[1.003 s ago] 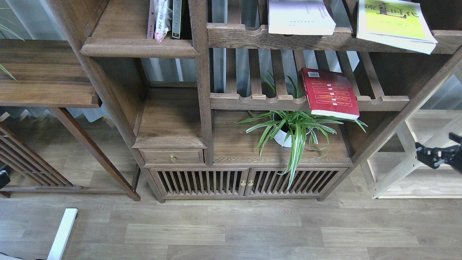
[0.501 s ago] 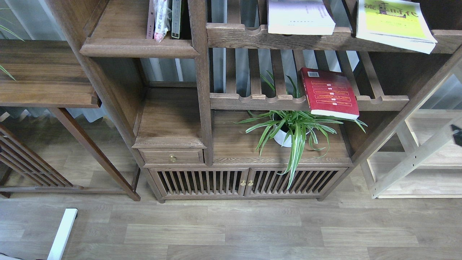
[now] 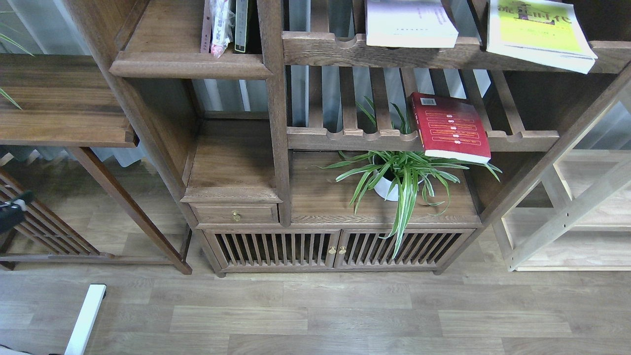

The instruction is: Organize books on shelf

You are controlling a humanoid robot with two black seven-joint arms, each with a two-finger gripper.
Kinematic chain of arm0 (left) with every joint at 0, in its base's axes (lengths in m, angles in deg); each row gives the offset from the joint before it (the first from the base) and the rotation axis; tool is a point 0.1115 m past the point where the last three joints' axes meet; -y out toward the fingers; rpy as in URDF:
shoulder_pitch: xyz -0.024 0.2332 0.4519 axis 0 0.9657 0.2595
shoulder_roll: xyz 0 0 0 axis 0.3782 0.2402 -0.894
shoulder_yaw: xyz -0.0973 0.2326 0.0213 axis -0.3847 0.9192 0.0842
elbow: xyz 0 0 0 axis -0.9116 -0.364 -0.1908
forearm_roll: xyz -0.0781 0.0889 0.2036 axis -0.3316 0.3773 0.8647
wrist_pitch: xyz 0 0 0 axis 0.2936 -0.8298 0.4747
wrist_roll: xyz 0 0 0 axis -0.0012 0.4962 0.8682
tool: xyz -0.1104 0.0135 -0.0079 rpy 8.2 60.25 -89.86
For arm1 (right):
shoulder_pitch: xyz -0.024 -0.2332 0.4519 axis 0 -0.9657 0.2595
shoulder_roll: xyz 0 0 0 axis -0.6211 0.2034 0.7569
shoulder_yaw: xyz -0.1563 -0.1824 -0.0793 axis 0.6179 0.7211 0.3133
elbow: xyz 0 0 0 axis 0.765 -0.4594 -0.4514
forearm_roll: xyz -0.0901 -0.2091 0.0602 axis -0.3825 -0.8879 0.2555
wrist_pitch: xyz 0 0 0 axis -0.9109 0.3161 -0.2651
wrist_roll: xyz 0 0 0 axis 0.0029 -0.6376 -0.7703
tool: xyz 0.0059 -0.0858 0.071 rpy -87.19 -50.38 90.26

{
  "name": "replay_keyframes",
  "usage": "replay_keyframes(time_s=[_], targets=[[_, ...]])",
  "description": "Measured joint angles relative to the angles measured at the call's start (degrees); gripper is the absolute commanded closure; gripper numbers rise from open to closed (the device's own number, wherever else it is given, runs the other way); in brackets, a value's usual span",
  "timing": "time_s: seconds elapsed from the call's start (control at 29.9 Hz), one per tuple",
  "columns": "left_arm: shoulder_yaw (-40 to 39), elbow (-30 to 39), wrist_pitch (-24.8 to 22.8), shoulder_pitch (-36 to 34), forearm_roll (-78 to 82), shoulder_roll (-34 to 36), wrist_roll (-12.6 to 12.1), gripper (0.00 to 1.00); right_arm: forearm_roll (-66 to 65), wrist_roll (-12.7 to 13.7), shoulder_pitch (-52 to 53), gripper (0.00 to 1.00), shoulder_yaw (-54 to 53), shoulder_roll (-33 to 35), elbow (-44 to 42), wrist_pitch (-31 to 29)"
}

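Withdrawing from view, the right arm is gone; the left arm [image 3: 12,212] edges in, fingers indistinguishable. Red book [image 3: 451,126] remains on the slatted rack; nothing grasped.

You are looking at what reads as a home living room or study, or a furniture showroom set up like one. A dark-brown wooden display cabinet [image 3: 276,148] of open compartments, slatted racks and a small brass-knobbed drawer [image 3: 235,214] stands on grey-brown wood-plank flooring [image 3: 315,315]. Paperback books lie on its racks, among them a red-covered book with yellow bands [image 3: 451,127]. A green spider plant in a white pot [image 3: 394,175] sits on a lower board. A pale unfinished wooden rack [image 3: 567,222] stands beside the cabinet, with light curtains [image 3: 222,96] behind.
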Motion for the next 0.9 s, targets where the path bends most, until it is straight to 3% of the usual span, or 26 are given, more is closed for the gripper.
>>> replay_keyframes(time_s=[0.17, 0.33, 0.57, 0.9], targets=[[0.1, 6.0, 5.0, 0.2, 1.5, 0.0, 0.1, 0.00, -4.3, 0.0, -0.3, 0.00, -3.3, 6.7, 7.3, 1.4], [0.3, 8.2, 7.0, 0.2, 1.6, -0.3, 0.1, 0.00, -8.8, 0.0, -0.2, 0.00, -4.0, 12.5, 14.6, 5.1], [0.3, 8.5, 8.3, 0.2, 1.7, -1.3, 0.1, 0.00, -18.2, 0.0, 0.8, 0.00, -4.5, 16.9, 26.2, 18.1], [0.5, 8.8, 8.8, 0.1, 2.1, -1.6, 0.0, 0.00, -28.6, 0.0, 1.5, 0.00, -5.1, 13.7, 31.6, 37.6]])
